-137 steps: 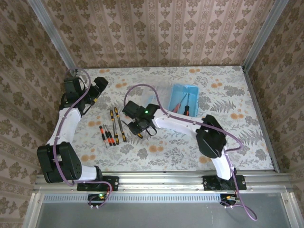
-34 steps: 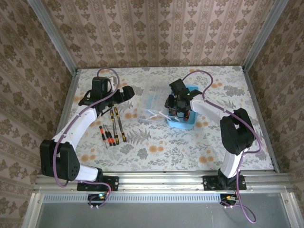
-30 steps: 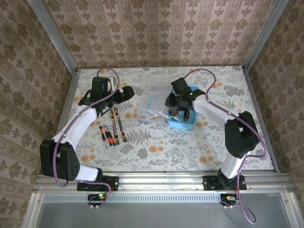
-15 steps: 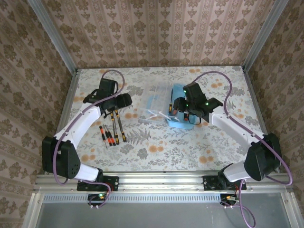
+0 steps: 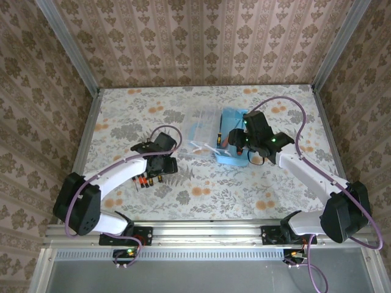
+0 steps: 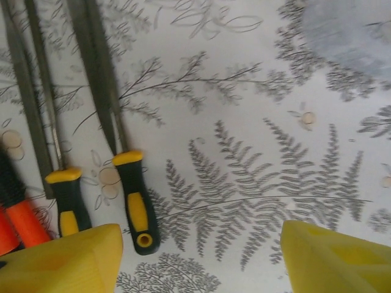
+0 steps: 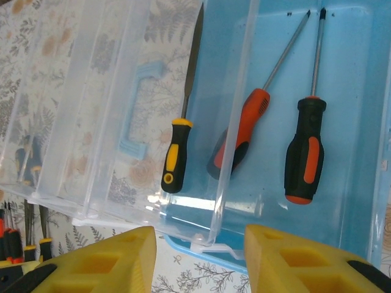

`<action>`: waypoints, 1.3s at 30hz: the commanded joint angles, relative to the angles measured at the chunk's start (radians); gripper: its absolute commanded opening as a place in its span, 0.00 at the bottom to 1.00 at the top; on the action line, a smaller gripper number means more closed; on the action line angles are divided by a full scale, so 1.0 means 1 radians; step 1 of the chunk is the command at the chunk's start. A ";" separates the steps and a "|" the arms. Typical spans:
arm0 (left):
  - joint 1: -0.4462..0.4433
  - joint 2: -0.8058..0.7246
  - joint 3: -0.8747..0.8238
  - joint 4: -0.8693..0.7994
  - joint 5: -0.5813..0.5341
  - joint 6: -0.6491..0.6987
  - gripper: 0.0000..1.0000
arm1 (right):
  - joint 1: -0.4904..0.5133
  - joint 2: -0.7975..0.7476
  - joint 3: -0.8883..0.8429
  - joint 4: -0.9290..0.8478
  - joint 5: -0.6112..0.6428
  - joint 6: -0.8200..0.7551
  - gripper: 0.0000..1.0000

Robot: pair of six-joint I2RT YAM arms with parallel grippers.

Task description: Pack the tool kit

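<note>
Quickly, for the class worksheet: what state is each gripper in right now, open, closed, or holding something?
Left gripper: open, holding nothing.
Right gripper: open, holding nothing.

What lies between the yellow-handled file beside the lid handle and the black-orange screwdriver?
An orange-handled screwdriver, tilted, crossed by the clear lid's edge; right wrist view.
</note>
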 commanded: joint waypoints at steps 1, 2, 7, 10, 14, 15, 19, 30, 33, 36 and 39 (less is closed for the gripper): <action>-0.014 0.038 -0.033 0.000 -0.060 -0.071 0.70 | -0.005 -0.035 -0.021 0.013 -0.003 -0.018 0.44; -0.014 0.054 -0.037 0.010 -0.064 -0.076 0.69 | -0.005 -0.038 -0.023 0.014 -0.002 -0.018 0.44; -0.014 0.126 -0.027 0.017 -0.083 -0.083 0.55 | -0.010 -0.053 -0.029 0.011 -0.004 -0.018 0.44; -0.013 0.131 -0.041 0.030 -0.095 -0.090 0.54 | -0.011 -0.062 -0.032 0.005 0.000 -0.023 0.44; -0.014 0.144 -0.060 0.053 -0.089 -0.098 0.47 | -0.014 -0.066 -0.038 0.007 0.000 -0.021 0.44; -0.014 0.148 -0.064 0.059 -0.091 -0.092 0.42 | -0.014 -0.067 -0.040 0.008 -0.001 -0.021 0.44; -0.014 0.160 -0.062 0.055 -0.109 -0.076 0.24 | -0.014 -0.063 -0.041 0.008 -0.005 -0.021 0.44; -0.060 0.117 0.020 -0.009 -0.146 0.006 0.08 | -0.016 -0.055 -0.029 0.013 -0.008 -0.023 0.43; -0.066 0.048 0.062 -0.045 -0.160 0.038 0.07 | -0.016 -0.039 -0.022 0.011 -0.021 -0.027 0.43; -0.062 -0.021 0.116 -0.093 -0.189 0.084 0.06 | -0.016 -0.027 -0.020 0.028 -0.055 -0.028 0.43; -0.063 -0.073 0.172 -0.106 -0.176 0.159 0.05 | -0.017 -0.017 -0.020 0.059 -0.109 -0.026 0.45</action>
